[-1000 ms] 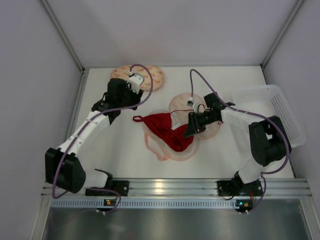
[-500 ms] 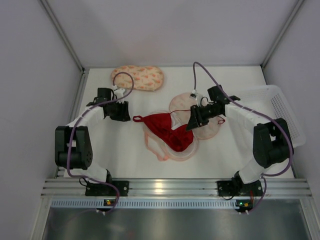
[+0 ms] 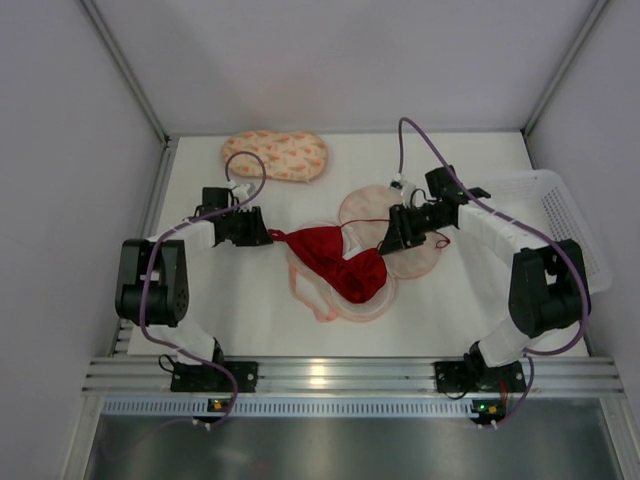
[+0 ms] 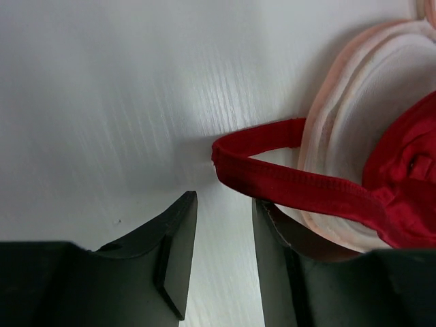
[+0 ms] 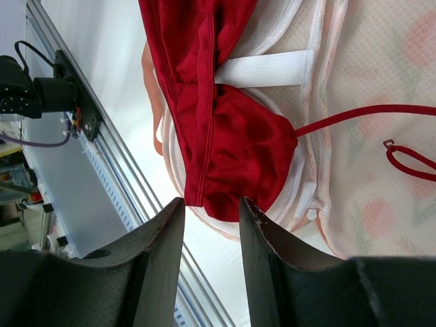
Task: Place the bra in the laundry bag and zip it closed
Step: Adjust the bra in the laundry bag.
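The red bra (image 3: 338, 262) lies across the open laundry bag (image 3: 318, 305), whose pale pink halves are spread flat mid-table. My left gripper (image 3: 262, 237) is open and low over the table, just left of the bra's strap loop (image 4: 272, 182), with only bare tabletop between its fingers (image 4: 178, 231). The bag's padded rim (image 4: 354, 116) shows to the right of that loop. My right gripper (image 3: 386, 243) is open, hovering over the right cup (image 5: 225, 136), nothing between its fingers (image 5: 163, 238). The bag's mesh lining (image 5: 368, 75) and a loose red strap with a hook (image 5: 409, 163) show beside the cup.
A twin speckled pouch (image 3: 275, 156) lies shut at the back of the table. A white mesh basket (image 3: 565, 225) stands at the right edge. A white elastic band (image 5: 266, 68) crosses the bag's inside. The metal rail (image 3: 320, 378) runs along the near edge.
My left arm swung from beside the twin pouch forward and down to the bra's left strap end. My right gripper drew back a little from the cup, its jaws wider.
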Available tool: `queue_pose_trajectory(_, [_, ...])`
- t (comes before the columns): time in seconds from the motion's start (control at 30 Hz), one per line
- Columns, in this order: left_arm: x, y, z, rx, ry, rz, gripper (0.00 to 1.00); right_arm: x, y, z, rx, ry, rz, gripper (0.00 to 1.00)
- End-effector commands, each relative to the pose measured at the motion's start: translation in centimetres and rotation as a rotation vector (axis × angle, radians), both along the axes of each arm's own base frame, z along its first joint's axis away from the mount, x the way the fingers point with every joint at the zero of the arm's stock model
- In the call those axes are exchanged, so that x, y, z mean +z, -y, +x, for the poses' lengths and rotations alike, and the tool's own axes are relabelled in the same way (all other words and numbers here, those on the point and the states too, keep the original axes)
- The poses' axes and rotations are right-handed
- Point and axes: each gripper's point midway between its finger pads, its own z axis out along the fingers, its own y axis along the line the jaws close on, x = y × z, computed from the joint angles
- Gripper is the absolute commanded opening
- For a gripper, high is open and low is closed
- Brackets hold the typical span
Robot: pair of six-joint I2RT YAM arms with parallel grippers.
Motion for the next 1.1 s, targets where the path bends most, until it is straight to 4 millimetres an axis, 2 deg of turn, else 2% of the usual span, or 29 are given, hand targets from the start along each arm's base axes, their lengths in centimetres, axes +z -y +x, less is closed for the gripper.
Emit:
queue_pose_trajectory(0.0, [1.0, 0.8, 2.9, 0.031, 0.092, -0.067, 0.43, 2.8, 0.2, 1.1, -0.009, 0.086, 0.014, 0.39])
queue_pose_trajectory(0.1, [0.6, -0.3, 3.8, 0.071, 0.100, -0.011, 0.30, 2.8, 0.3, 1.3, -0.010, 0.091, 0.009, 0.38])
queue_pose_trajectory(0.13, [0.6, -0.6, 3.9, 0.071, 0.109, 0.010, 0.20, 2.8, 0.4, 1.3, -0.010, 0.094, 0.007, 0.38])
queue_pose_trajectory(0.17, [0.9, -1.0, 3.9, 0.076, 0.119, 0.021, 0.16, 2.8, 0.5, 1.3, -0.012, 0.095, 0.006, 0.38])
queue_pose_trajectory(0.27, [3.0, -1.8, 3.9, 0.065, 0.190, 0.059, 0.05, 2.8, 0.7, 1.4, -0.015, 0.098, 0.010, 0.38])
queue_pose_trajectory(0.37, [6.5, -1.9, 3.7, 0.041, 0.298, 0.074, 0.00, 2.7, 0.6, 1.2, -0.011, 0.097, 0.016, 0.38])
queue_pose_trajectory(0.43, [7.2, -1.4, 3.4, 0.016, 0.315, 0.055, 0.03, 2.5, 0.5, 1.2, -0.008, 0.091, 0.022, 0.37])
queue_pose_trajectory(0.47, [7.3, -1.3, 3.3, 0.015, 0.310, 0.052, 0.16, 2.5, 0.6, 1.2, -0.008, 0.090, 0.024, 0.37])
queue_pose_trajectory(0.6, [4.8, -1.2, 1.8, 0.025, 0.220, 0.040, 0.30, 2.6, 0.5, 1.0, -0.004, 0.091, 0.026, 0.37])
queue_pose_trajectory(0.77, [1.8, -1.1, 0.8, 0.051, 0.121, 0.024, 0.31, 2.5, 0.6, 1.0, -0.007, 0.082, 0.023, 0.37])
queue_pose_trajectory(0.93, [0.8, 0.1, 1.0, 0.037, 0.104, -0.029, 0.35, 2.0, 0.6, 0.9, -0.007, 0.065, 0.017, 0.37])
queue_pose_trajectory(1.07, [1.0, 1.4, 2.3, 0.021, 0.122, -0.092, 0.39, 1.7, 0.6, 1.0, -0.009, 0.053, 0.015, 0.37])
